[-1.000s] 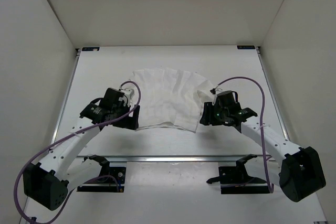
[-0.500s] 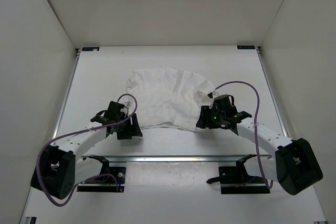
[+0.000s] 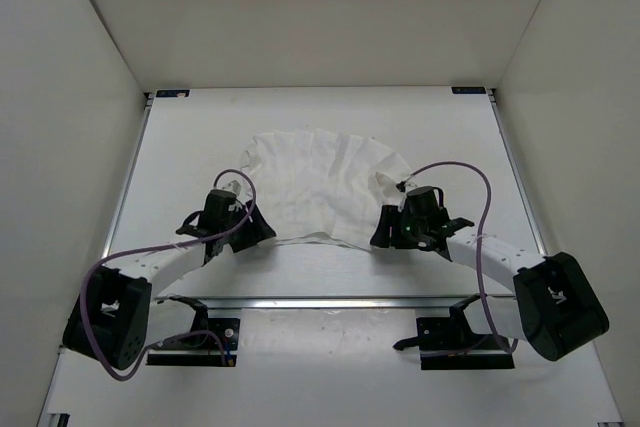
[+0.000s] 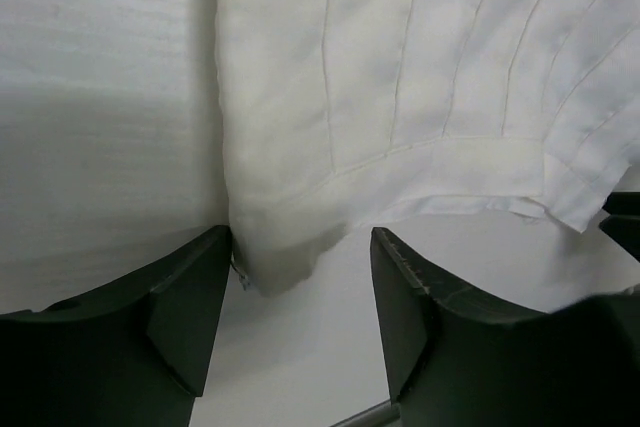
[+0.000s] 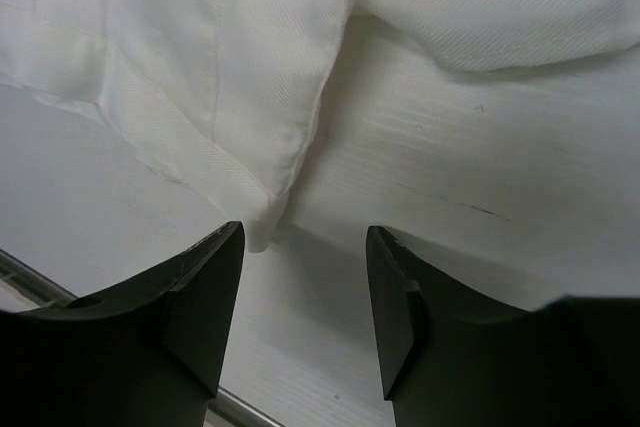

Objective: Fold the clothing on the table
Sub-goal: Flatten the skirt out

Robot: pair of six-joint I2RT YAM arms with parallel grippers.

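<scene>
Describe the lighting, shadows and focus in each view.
Top view: soft even light, white clothing barely stands out from the table. Left wrist view: fingers dark and soft-edged, creases sharp, grey shadow across the table. Right wrist view: fingers dark, shadow under the clothing's corner.

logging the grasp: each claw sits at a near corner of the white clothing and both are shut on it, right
Not shut: both are open. In the wrist views the left claw and right claw each stand with jaws apart at a near corner of the clothing.
</scene>
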